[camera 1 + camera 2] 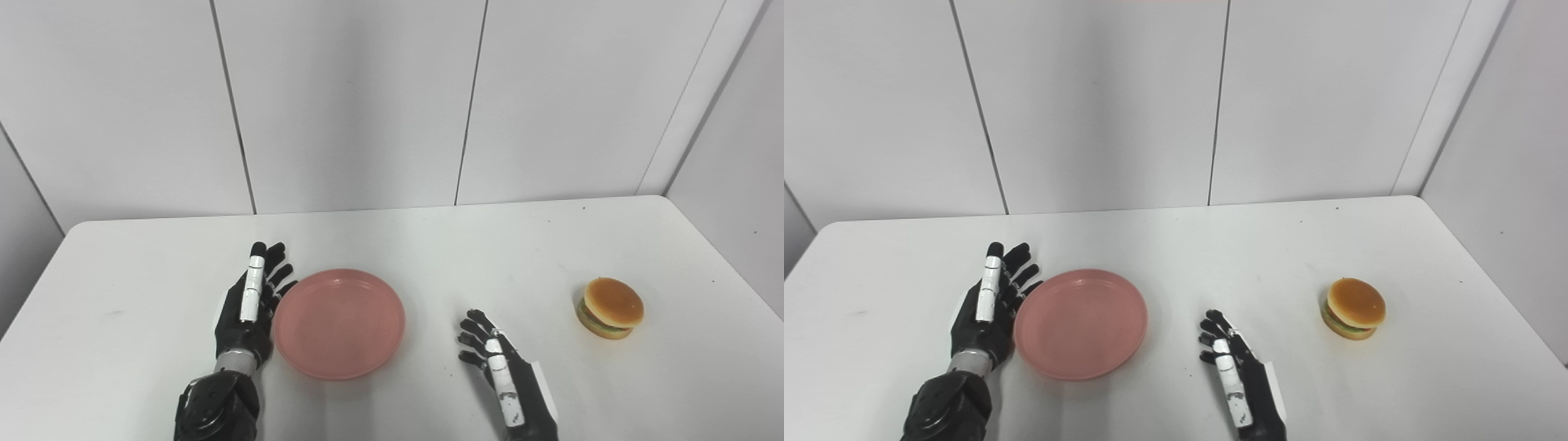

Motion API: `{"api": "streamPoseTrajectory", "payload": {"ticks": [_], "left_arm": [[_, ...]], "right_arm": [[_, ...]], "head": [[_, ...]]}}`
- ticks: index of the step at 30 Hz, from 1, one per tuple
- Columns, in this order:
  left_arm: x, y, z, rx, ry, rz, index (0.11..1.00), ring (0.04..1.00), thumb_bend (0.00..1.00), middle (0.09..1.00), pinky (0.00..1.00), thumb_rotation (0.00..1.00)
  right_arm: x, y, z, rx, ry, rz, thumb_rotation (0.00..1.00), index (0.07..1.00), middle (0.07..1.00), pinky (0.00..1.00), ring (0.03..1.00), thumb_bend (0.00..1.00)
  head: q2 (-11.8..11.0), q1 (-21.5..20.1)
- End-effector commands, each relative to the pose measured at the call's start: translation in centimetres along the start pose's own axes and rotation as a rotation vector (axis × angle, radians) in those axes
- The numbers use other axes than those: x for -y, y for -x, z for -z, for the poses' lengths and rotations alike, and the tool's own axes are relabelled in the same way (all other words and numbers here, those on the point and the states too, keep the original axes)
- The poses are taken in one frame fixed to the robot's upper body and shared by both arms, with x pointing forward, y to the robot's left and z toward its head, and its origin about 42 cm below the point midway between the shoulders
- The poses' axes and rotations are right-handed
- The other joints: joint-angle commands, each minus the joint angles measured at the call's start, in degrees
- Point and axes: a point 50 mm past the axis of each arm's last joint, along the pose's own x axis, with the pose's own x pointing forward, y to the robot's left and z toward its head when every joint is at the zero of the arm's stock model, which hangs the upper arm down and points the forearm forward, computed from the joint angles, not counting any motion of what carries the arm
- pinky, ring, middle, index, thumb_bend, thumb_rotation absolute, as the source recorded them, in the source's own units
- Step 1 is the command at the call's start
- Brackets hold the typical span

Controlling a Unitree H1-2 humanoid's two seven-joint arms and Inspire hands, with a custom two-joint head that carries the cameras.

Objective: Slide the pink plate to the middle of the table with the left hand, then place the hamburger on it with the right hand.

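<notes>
Left hand (248, 309) spread, flat vs pink plate (339, 323) rim; right hand (505, 373) spread, empty; hamburger (609, 307) well apart on worktop (429, 245).

the left hand (248, 306) is held edge-on, fingers straight, against the left rim of the pink plate (339, 323). the right hand (499, 367) is spread apart from the hamburger (610, 307).

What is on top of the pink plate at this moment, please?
Nothing lies on the pink plate; its whole top face shows bare. The hamburger sits apart on the table, and the left hand is against the plate's left rim. What is under the plate is covered.
</notes>
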Motion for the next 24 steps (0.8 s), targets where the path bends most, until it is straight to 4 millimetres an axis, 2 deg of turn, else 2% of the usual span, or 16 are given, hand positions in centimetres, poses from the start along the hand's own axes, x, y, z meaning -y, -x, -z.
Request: {"api": "streamPoseTrajectory", "payload": {"ticks": [1, 8, 10, 13, 18, 21, 24], "left_arm": [[0.3, -0.5, -1.5, 0.037, -0.004, 0.022, 0.756, 0.882, 0.88, 0.901, 0.79, 0.80], [-0.4, -0.5, -1.6, 0.029, 0.011, 0.013, 0.762, 0.893, 0.86, 0.890, 0.81, 0.81], [-0.4, -0.7, -1.6, 0.027, 0.012, 0.013, 0.763, 0.893, 0.86, 0.889, 0.81, 0.81], [-0.5, -1.1, -1.5, 0.024, 0.003, 0.018, 0.765, 0.890, 0.87, 0.885, 0.80, 0.82], [-0.3, -1.5, -1.4, 0.019, 0.009, 0.032, 0.768, 0.870, 0.88, 0.879, 0.79, 0.82], [0.0, -1.4, -1.2, 0.012, 0.025, 0.036, 0.767, 0.862, 0.88, 0.865, 0.80, 0.81], [0.3, -1.4, -0.9, 0.006, 0.038, 0.039, 0.769, 0.868, 0.88, 0.854, 0.80, 0.80]], "right_arm": [[-1.3, 1.0, 0.3, 0.016, -0.045, 0.031, 0.99, 0.919, 0.929, 0.77, 0.830, 0.78], [-1.3, 0.9, 0.5, 0.056, -0.016, 0.040, 1.00, 0.933, 0.926, 0.78, 0.836, 0.75], [-1.1, 0.7, -0.2, 0.140, 0.003, 0.085, 1.00, 0.937, 0.923, 0.78, 0.833, 0.72], [0.3, -0.3, -1.5, 0.308, 0.135, 0.166, 1.00, 0.965, 0.924, 0.78, 0.833, 0.66], [2.8, -2.5, -4.5, 0.499, 0.331, 0.244, 1.00, 0.930, 0.868, 0.74, 0.804, 0.70], [3.8, -3.6, -6.6, 0.596, 0.430, 0.278, 1.00, 0.918, 0.858, 0.72, 0.794, 0.68], [5.4, -4.8, -8.8, 0.662, 0.568, 0.320, 1.00, 0.893, 0.867, 0.75, 0.813, 0.69]], "head": [[0.0, -0.1], [-0.2, -0.6], [-0.5, -0.9], [-0.8, -1.1], [-1.2, -1.1], [-1.2, -1.0], [-1.0, -0.8]]}}
